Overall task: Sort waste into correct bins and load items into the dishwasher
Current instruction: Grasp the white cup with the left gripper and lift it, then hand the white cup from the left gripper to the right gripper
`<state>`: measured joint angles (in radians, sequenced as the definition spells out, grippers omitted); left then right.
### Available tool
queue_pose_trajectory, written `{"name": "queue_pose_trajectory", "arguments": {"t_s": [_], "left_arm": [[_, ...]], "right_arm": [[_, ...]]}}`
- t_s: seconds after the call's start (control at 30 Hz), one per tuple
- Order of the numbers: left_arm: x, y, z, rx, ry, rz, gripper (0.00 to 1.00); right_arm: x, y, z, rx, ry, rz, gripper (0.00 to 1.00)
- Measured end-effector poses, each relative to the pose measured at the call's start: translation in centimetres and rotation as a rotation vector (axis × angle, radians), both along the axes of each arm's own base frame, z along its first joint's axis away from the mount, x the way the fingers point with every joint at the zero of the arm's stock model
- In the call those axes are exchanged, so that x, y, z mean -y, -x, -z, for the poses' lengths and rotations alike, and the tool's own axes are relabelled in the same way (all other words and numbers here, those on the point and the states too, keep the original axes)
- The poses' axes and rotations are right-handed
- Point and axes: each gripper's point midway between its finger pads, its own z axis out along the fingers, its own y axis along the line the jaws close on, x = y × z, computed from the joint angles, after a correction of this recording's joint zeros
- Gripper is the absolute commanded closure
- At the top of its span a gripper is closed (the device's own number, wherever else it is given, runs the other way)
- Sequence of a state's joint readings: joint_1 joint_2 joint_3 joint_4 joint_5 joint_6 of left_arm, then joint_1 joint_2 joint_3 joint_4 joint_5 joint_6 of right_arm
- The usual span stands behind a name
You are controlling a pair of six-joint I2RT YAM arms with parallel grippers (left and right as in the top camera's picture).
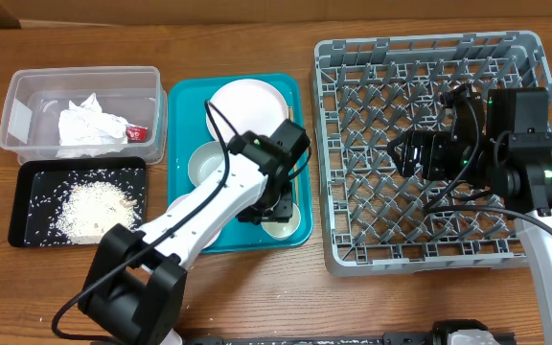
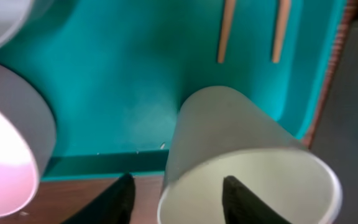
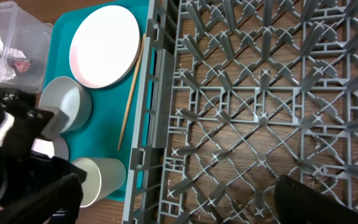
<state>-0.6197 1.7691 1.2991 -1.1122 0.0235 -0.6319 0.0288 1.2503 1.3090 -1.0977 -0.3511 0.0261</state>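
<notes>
Cup (image 2: 229, 130) is sitting in the teal tray (image 2: 117, 81) corner beside the rack (image 1: 326, 144). Left gripper (image 2: 178, 194) is straddling its rim, jaws closing, one finger inside. Right gripper (image 1: 402, 153) is hovering over the rack, jaws wide, empty.

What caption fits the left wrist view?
Left gripper open astride the white cup's wall on the teal tray, chopsticks beyond.

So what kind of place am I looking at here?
Probably a staged dish-clearing test bench, not a real kitchen: a wooden table holds a square grey lattice dish rack, a teal tray of dishes, and a clear plastic tub of crumpled napkins.
</notes>
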Motion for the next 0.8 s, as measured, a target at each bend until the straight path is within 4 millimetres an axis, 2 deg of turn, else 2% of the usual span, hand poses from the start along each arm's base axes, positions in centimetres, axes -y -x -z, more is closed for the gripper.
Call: {"name": "queue_pose_trajectory", "arguments": {"t_s": [0.03,0.1,0.13,0.37,0.5,0.63,0.73,0.77,0.8], "left_arm": [[0.0,0.0,0.3,0.002,0.002,-0.005,0.67],[0.0,0.0,0.8,0.007,0.006,-0.018,0.87],[0.0,0.1,1.0,0.004,0.004,-0.022,0.95],[-0.5,0.1,1.2,-0.007,0.005,-0.040,0.96],[-1.3,-0.1,0.8,-0.059,0.058,-0.062,0.96],[-1.0,-2.3,-1.7,-0.065,0.258,-0.070,0.96],[-0.8,-3.9,-5.5,-0.020,0.478,-0.042,0.96],[-0.7,-4.6,-7.7,0.011,0.590,-0.024,0.96],[-0.6,-4.7,-8.2,0.020,0.617,-0.016,0.96]], "right_arm": [[0.0,0.0,0.0,0.001,0.000,0.000,0.00],[0.0,-0.1,0.0,0.003,0.000,0.001,0.00],[0.0,-0.1,0.0,0.004,0.000,0.000,0.00],[0.0,-0.1,-0.1,0.006,-0.002,-0.001,0.00],[-0.7,0.1,-0.3,0.004,-0.039,-0.026,0.00],[-2.4,0.5,-0.7,-0.010,-0.132,-0.087,0.00],[-3.7,0.6,-0.8,-0.034,-0.206,-0.133,0.00],[-4.6,0.6,-0.9,-0.047,-0.257,-0.167,0.00],[-4.8,0.6,-0.9,-0.048,-0.264,-0.173,0.00]]}}
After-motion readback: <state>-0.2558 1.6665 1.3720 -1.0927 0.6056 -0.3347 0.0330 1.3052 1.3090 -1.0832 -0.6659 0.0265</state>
